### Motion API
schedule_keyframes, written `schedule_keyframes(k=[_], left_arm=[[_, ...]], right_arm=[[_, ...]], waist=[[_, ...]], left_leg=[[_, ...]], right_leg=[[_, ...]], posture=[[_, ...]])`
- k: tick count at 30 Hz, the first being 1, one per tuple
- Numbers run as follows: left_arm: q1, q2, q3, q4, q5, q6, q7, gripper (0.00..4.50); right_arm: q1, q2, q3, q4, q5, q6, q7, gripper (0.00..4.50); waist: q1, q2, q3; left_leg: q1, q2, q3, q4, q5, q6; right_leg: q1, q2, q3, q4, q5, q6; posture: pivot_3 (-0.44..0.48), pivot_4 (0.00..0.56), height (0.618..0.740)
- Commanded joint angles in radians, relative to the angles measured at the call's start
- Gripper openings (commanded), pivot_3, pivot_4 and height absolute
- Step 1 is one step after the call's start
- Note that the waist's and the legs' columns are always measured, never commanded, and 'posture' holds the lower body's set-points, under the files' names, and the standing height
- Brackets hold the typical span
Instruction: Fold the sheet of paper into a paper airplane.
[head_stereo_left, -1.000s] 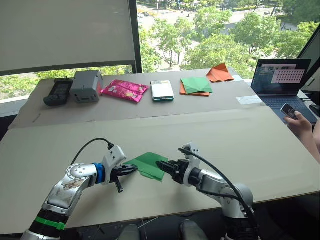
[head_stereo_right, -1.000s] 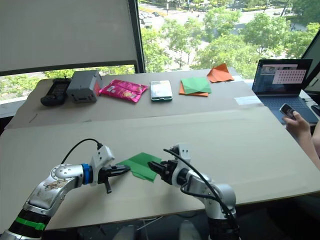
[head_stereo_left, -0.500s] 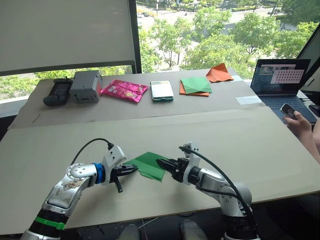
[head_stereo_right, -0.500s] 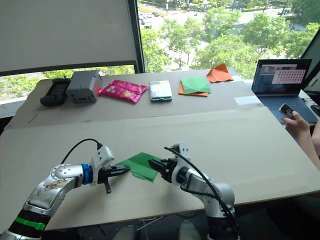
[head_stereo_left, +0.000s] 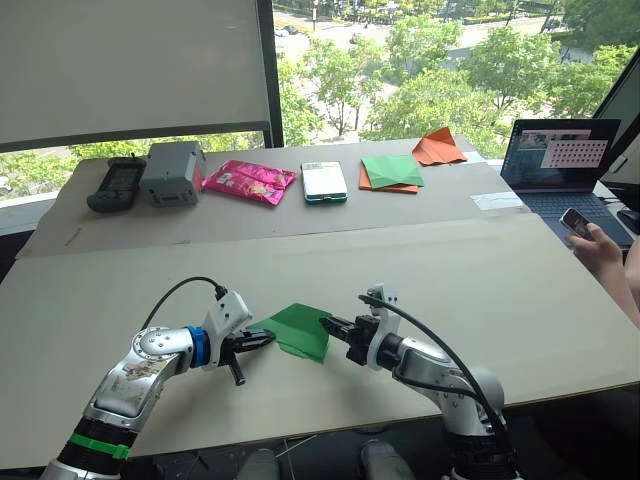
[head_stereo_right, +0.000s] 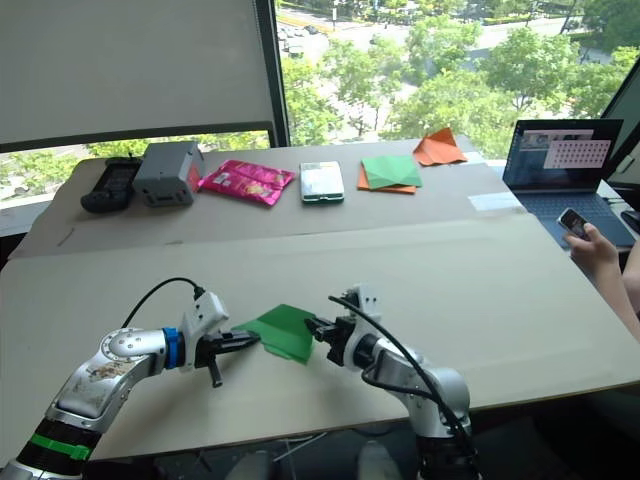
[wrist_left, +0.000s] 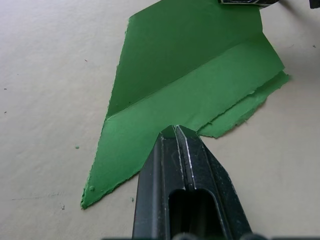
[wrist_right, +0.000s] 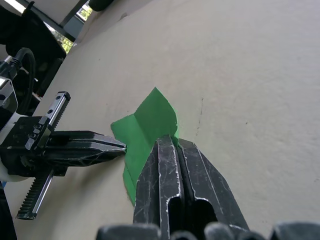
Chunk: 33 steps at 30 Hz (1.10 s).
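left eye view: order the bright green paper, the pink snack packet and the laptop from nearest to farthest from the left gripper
1. sheet of paper, pinched at the left gripper, at the near edge.
2. pink snack packet, far side of the table, slightly left.
3. laptop, far right corner.

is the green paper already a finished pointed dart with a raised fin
No, the sheet of paper is a partly folded piece with one long crease and loose layered edges, pinched by the left gripper and the right gripper.

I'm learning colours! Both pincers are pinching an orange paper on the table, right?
Not quite: the folded, creased paper sheet is bright green, not orange, as the left wrist view shows. The left pincer and right pincer do both pinch it.
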Motion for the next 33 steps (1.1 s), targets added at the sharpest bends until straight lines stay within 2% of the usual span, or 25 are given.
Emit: schedule_keyframes(k=[1, 3, 7, 10, 16, 24, 27, 33], left_arm=[[-0.002, 0.011, 0.001, 0.000, 0.011, -0.005, -0.001, 0.00], [-0.003, 0.011, 0.002, -0.001, 0.009, -0.003, -0.002, 0.00], [-0.001, 0.014, 0.008, -0.007, 0.000, 0.005, -0.006, 0.00], [0.000, 0.016, 0.017, -0.018, -0.013, 0.017, -0.011, 0.00], [0.011, 0.041, 0.058, -0.061, -0.055, 0.056, -0.026, 0.00], [0.026, 0.116, 0.161, -0.090, -0.158, 0.096, -0.094, 0.00], [-0.054, 0.062, 0.160, -0.073, -0.191, 0.119, -0.062, 0.00], [-0.126, -0.030, 0.050, 0.030, -0.101, 0.052, -0.029, 0.00]], right_arm=[[0.022, -0.090, 0.147, -0.072, -0.132, -0.232, 0.111, 0.04], [0.029, -0.133, 0.209, -0.074, -0.207, -0.366, 0.150, 0.04], [0.005, -0.280, 0.381, 0.008, -0.508, -0.719, 0.196, 0.04], [-0.019, -0.333, 0.429, 0.074, -0.599, -0.840, 0.232, 0.04], [-0.055, -0.350, 0.451, 0.170, -0.674, -0.847, 0.283, 0.04], [-0.059, -0.324, 0.431, 0.190, -0.680, -0.822, 0.304, 0.04], [-0.055, -0.318, 0.427, 0.190, -0.680, -0.815, 0.311, 0.04], [-0.052, -0.308, 0.425, 0.187, -0.690, -0.806, 0.320, 0.04]], waist=[[0.000, 0.000, 0.000], [-0.001, 0.000, 0.000], [0.000, -0.002, 0.001], [0.001, -0.004, 0.001], [0.002, -0.006, 0.002], [0.003, -0.008, 0.003], [0.009, -0.008, 0.003], [0.000, -0.006, 0.002]], left_leg=[[0.000, 0.000, 0.000, 0.000, 0.000, 0.000], [0.000, 0.000, 0.000, 0.000, -0.001, -0.001], [0.002, 0.000, 0.000, 0.000, -0.002, -0.004], [0.002, 0.000, 0.001, 0.000, -0.003, -0.004], [0.003, 0.000, 0.001, 0.000, -0.001, -0.002], [0.006, 0.000, 0.000, 0.000, -0.002, -0.004], [0.006, 0.000, 0.000, 0.000, -0.003, -0.004], [0.009, 0.000, 0.000, 0.002, -0.002, -0.004]], right_leg=[[0.000, 0.000, 0.000, 0.000, 0.000, 0.000], [0.000, 0.000, 0.000, 0.000, 0.000, 0.000], [0.000, 0.000, -0.001, -0.001, 0.000, 0.000], [0.000, -0.001, -0.001, -0.001, 0.000, 0.000], [0.001, 0.000, 0.000, 0.000, 0.000, 0.000], [0.003, 0.000, 0.000, 0.000, -0.001, -0.001], [0.004, -0.001, -0.001, -0.001, -0.001, -0.001], [0.012, 0.000, -0.001, -0.001, -0.001, -0.001]], posture=[[0.000, 0.150, 0.732], [0.000, 0.150, 0.732], [0.000, 0.150, 0.732], [0.000, 0.150, 0.732], [0.000, 0.150, 0.732], [0.000, 0.150, 0.732], [0.000, 0.150, 0.732], [0.000, 0.150, 0.732]])
